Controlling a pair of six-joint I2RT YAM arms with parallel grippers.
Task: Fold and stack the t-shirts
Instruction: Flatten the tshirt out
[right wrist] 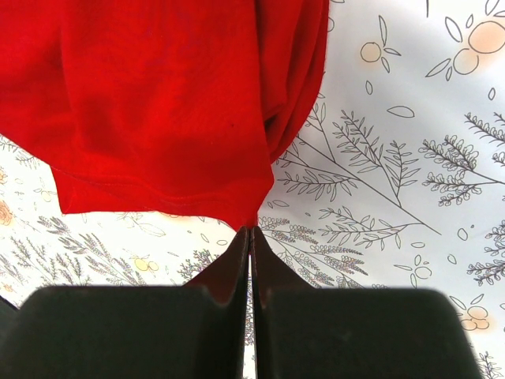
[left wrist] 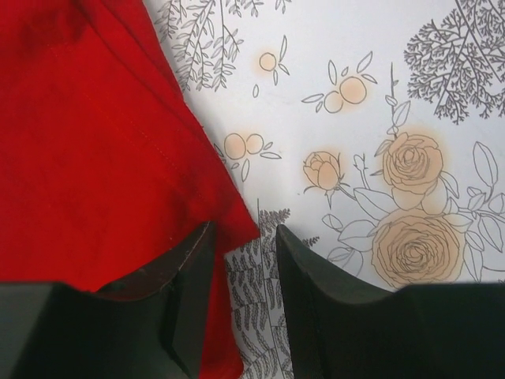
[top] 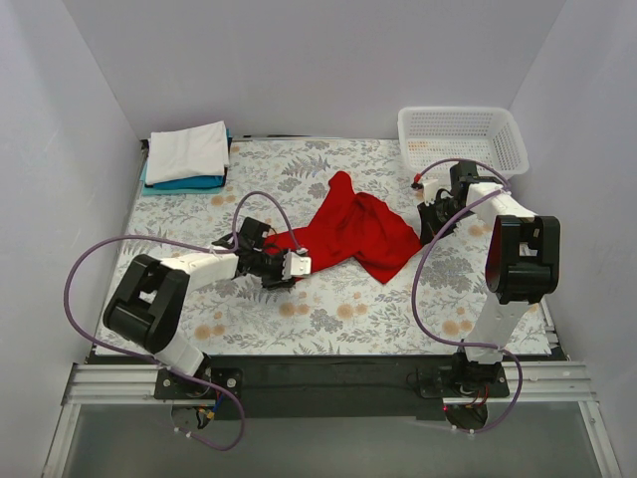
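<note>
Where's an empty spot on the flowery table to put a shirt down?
Bare room: the near strip of tablecloth between the two arms, in front of the red t-shirt, and the back middle between the folded stack and the white basket. The centre is crowded: the left hand and right hand sit at the shirt's edges.

1. The red t-shirt (left wrist: 95, 142) runs off the left wrist view's top and left edges.
2. Its corner shows between the open fingers (left wrist: 189, 292) of the left tool (left wrist: 245, 229).
3. Far left of the red t-shirt, a teal shirt (top: 184, 183) lies mostly covered by a white shirt (top: 189, 149).
</note>
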